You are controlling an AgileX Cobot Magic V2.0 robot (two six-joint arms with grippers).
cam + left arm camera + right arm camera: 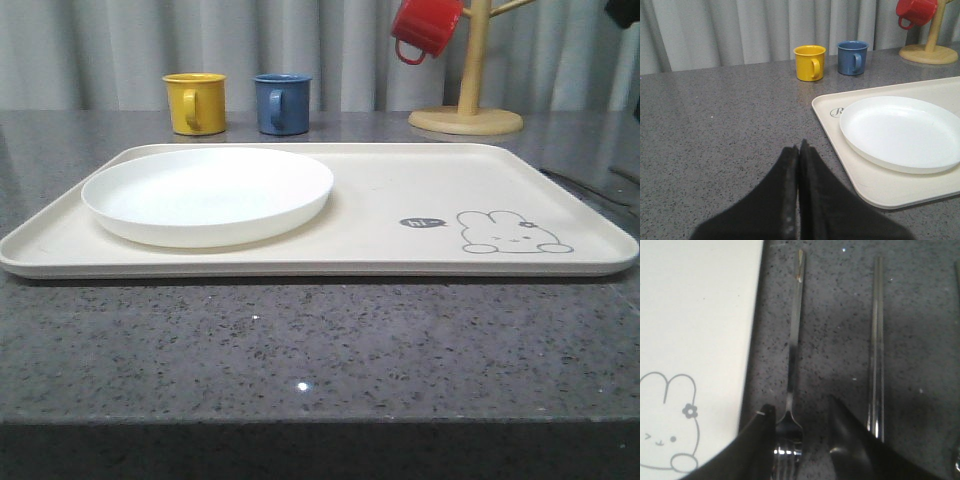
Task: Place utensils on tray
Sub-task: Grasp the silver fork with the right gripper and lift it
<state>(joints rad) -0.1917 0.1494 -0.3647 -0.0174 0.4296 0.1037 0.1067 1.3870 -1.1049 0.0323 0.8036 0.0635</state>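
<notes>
Plate (207, 193) is already sitting on the left half of the cream tray (400, 215), which lies on the grey speckled tabletop (300, 340). The rabbit drawing (512, 232) is over on the tray's right side and that part is bare. Behind the tray there's a yellow mug (196, 102) and a blue mug (282, 103) close together, and a red mug (425, 27) hanging off the wooden mug tree (467, 95) further right.

Left tool (799, 150) is hovering low over bare tabletop just off the tray's left edge, with its two black fingers pressed together and nothing between them.

Right tool (800, 415) is hovering low over the tabletop right next to the tray's rabbit end. Its fingers are spread apart and are still above the fork (792, 375), not yet around its neck. From the wrist view they're lined up to either side of it, not squeezing it, with a clear gap on one side. The fork lies flat on the tabletop, running roughly parallel to the tray edge and just beside it, not on the tray.

Chopsticks (876, 350) lie flat too, one lane further out from the tray than the fork, parallel to it. At the very edge of the right wrist view there's another bit of metal (957, 270), too cut off to say what it is
</notes>
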